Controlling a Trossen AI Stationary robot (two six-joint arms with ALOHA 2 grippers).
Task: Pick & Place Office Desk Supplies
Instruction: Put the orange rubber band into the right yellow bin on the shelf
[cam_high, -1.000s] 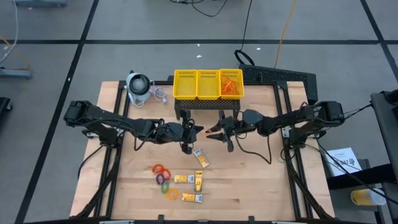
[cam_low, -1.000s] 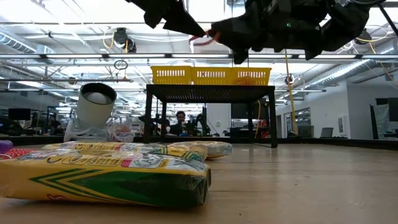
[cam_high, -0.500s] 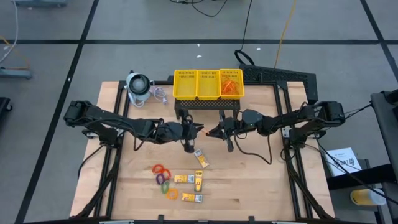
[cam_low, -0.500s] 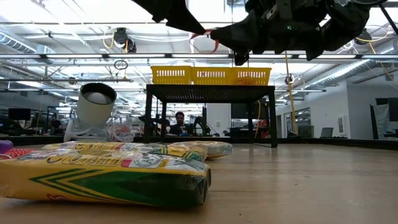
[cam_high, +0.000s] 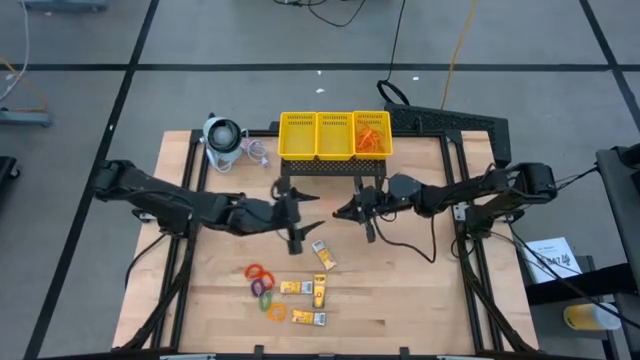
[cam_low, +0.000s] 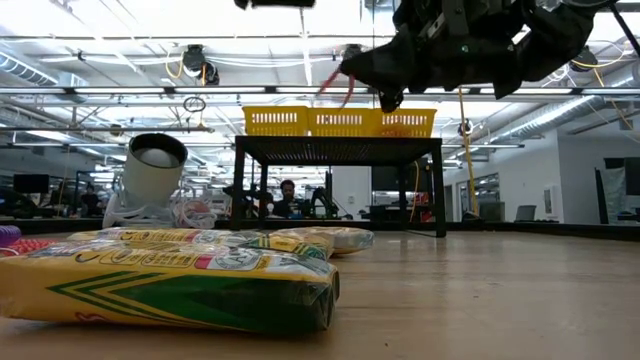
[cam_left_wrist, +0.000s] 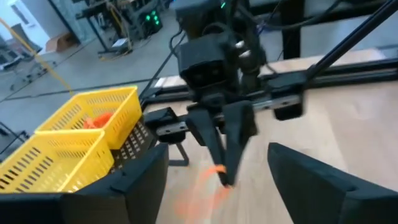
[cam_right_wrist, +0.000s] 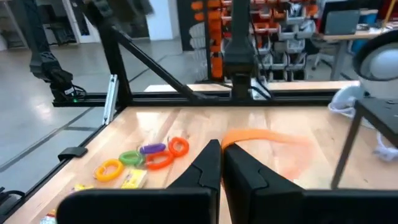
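The right claw (cam_high: 343, 212) is pinched on an orange band (cam_right_wrist: 264, 138); the yellow basket (cam_high: 334, 136) sits just above it. The left claw (cam_high: 296, 213) is apart.

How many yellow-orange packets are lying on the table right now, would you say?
4: one packet nearest the arms, one beside the rings, one right of it, one nearest the front edge. None seem hidden.
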